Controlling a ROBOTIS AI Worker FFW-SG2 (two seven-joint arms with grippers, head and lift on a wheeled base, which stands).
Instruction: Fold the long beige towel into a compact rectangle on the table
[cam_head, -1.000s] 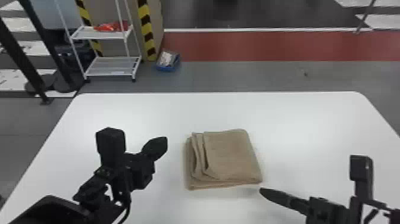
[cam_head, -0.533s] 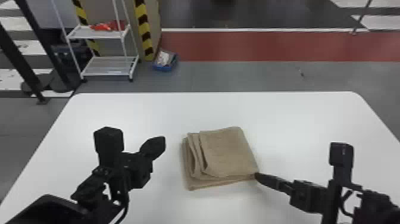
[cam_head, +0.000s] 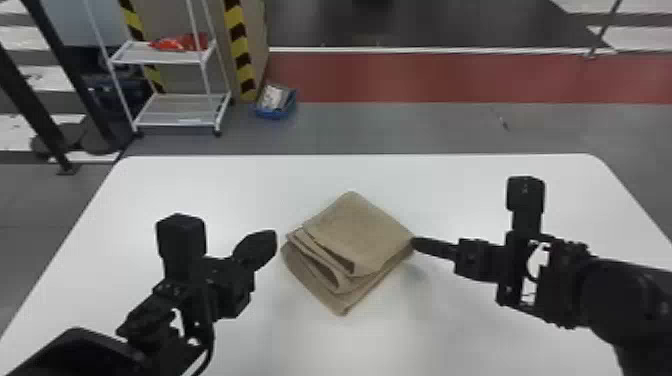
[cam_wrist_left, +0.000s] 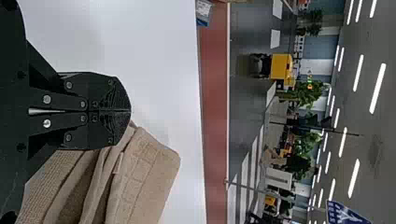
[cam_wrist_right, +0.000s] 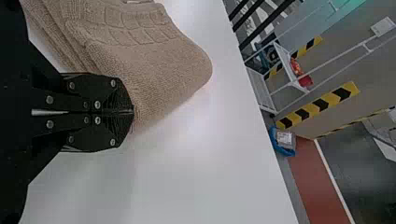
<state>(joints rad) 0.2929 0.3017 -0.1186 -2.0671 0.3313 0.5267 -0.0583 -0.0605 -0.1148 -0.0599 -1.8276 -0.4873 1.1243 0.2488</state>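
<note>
The folded beige cloth towel (cam_head: 357, 227), near the middle of the white table (cam_head: 450, 330), has swung from almost square to a diagonal set. The black right gripper (cam_wrist_right: 132, 112), its fingers clenched together, has moved forward against the towel's right corner, seemingly nudging, not pinching. The black left gripper (cam_wrist_left: 130, 111) is clenched, empty. Folding looks done; the turn is probably alignment.

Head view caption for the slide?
Folded beige towel on a white table, right gripper at its right corner, left gripper off its left side.
</note>
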